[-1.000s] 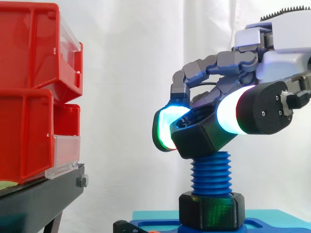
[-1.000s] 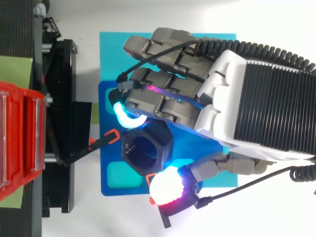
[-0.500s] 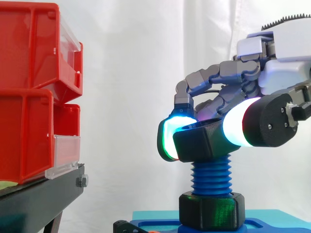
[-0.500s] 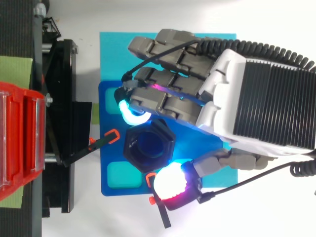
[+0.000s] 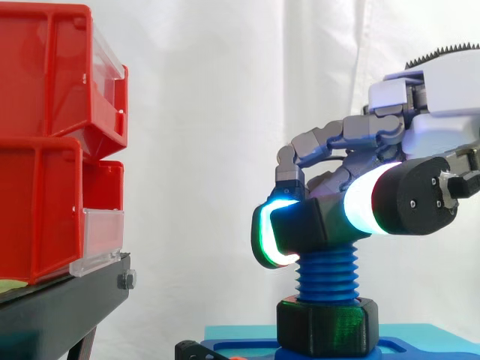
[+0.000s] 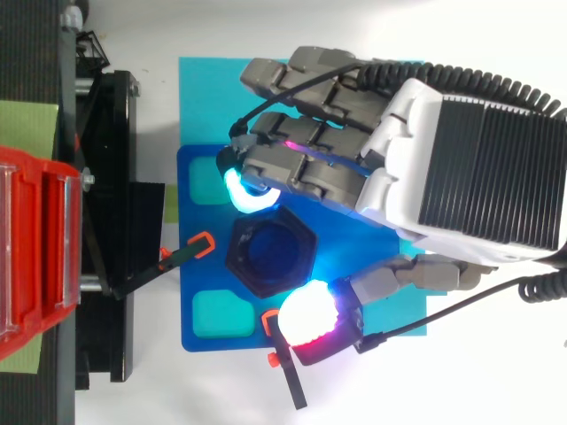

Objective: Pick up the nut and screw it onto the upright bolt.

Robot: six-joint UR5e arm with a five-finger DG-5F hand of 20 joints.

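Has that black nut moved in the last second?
Yes. The nut tipped level and sank lower on the blue bolt, nearer the fixed base nut.

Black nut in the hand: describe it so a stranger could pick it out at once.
Find the dark blue base plate; a blue threaded bolt stands upright on it. The black hexagonal plastic nut sits on the bolt's top, pinched between the hand's glowing pads. Unlike the black hexagonal collar at the bolt's foot, it is high up and held.

red bins (image 5: pixel 45 82): stacked on black stand (image 5: pixel 60 311) | white curtain (image 5: pixel 202 150) behind
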